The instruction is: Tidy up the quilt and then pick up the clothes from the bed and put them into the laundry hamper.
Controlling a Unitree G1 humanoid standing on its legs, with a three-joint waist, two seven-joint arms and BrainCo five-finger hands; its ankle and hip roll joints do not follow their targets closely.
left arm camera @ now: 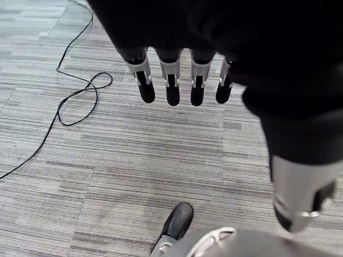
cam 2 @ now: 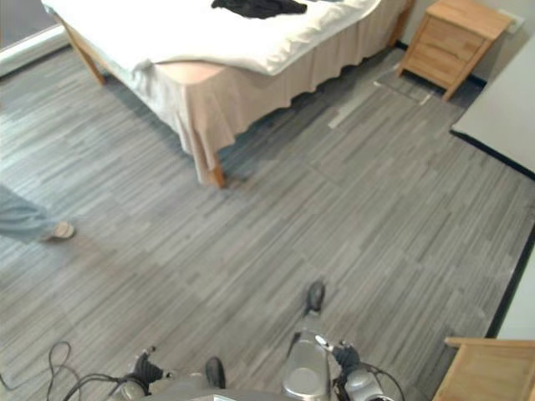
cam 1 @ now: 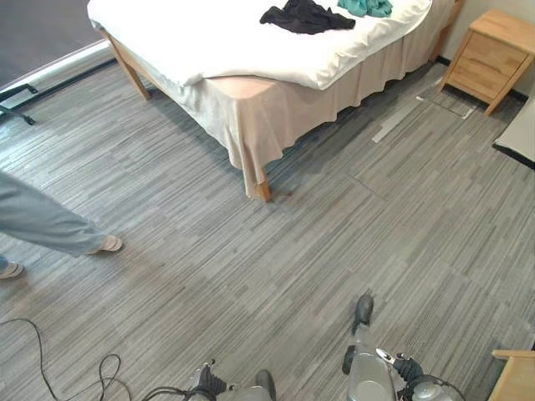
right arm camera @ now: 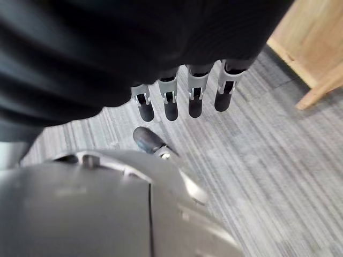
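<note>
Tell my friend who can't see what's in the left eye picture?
A bed with a white quilt stands across a grey floor, with black clothes and teal clothes lying on top. A wooden nightstand is beside it, and a person's leg is at the left.

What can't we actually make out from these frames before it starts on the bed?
- Teal garment: cut off by the top edge of the left eye view, so its extent is unknown.
- Black garment: crumpled, type unreadable.
- Quilt: far side runs out of frame.
- Person: a leg and shoes show; the rest is beyond the left edge.
- Left hand and right hand: fingers straight, empty.
</note>
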